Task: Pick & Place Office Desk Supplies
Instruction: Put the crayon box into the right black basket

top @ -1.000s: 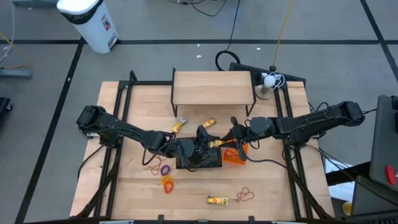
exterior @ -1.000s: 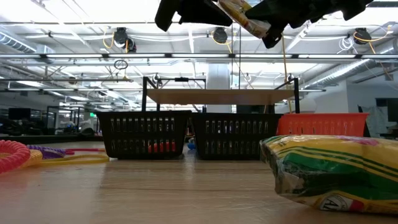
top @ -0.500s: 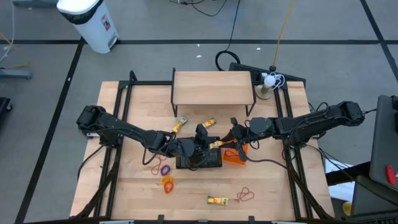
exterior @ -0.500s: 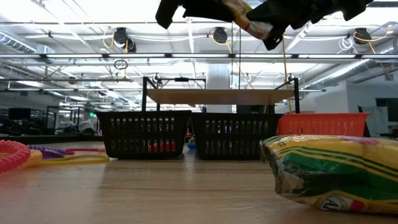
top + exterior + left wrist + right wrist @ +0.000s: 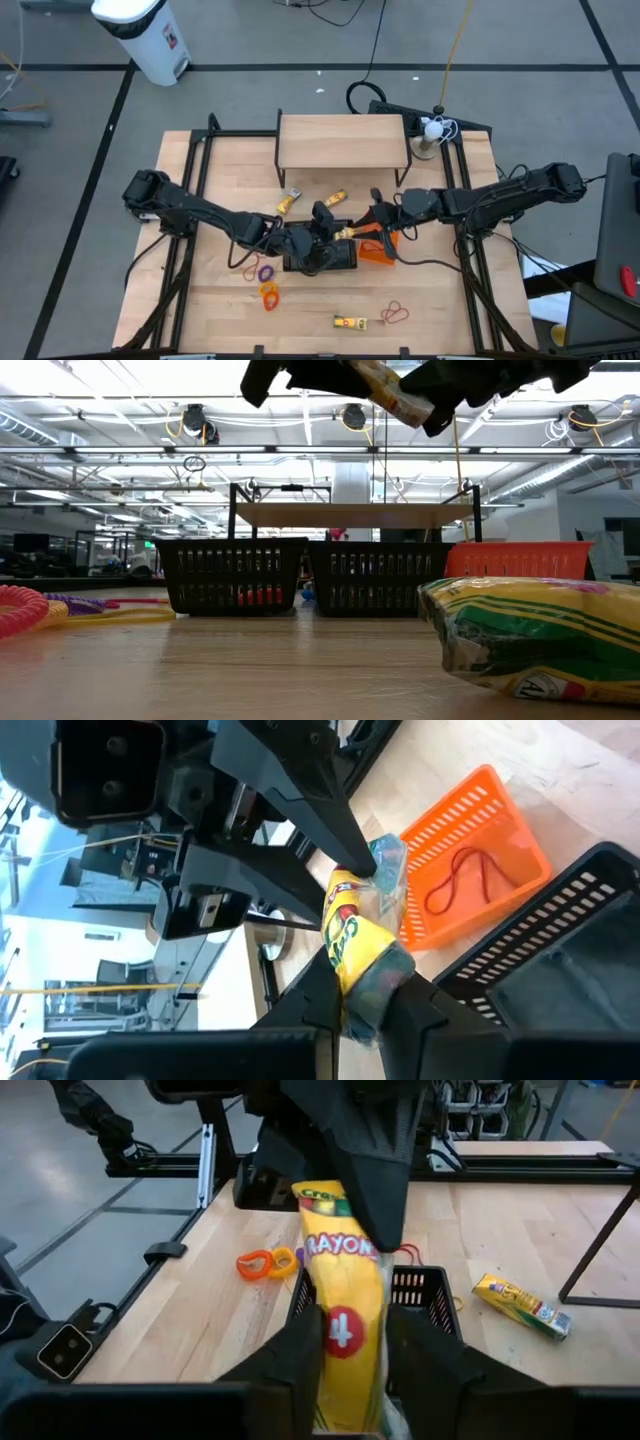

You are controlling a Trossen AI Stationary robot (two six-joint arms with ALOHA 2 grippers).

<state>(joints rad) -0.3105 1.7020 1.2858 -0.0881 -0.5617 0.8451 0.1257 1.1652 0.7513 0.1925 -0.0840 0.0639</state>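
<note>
Two grippers meet just above the black basket [image 5: 320,262], with one yellow crayon pack [image 5: 345,232] bridging them in the air. The left gripper [image 5: 325,225] reaches in from one side and the right gripper [image 5: 368,222] from the other, over the orange basket [image 5: 378,250] that touches the black one.

Seen from above, the pack is only a small yellow sliver between dark fingers. The left wrist view shows that arm's fingers [image 5: 310,995] clamped on one end of the pack. The right wrist view shows the pack standing between that arm's fingers [image 5: 300,1355], but whether they press on it cannot be told.

The left wrist view looks into the orange basket, where a red rubber band [image 5: 455,885] lies. The low view alone shows something red inside the black basket [image 5: 260,596], and it fills its foreground with a second crayon pack [image 5: 530,630]. From above, that pack lies well in front of the black basket, beside a red loop [image 5: 396,313]. Orange loops [image 5: 268,293] lie near the black basket's corner.
</note>
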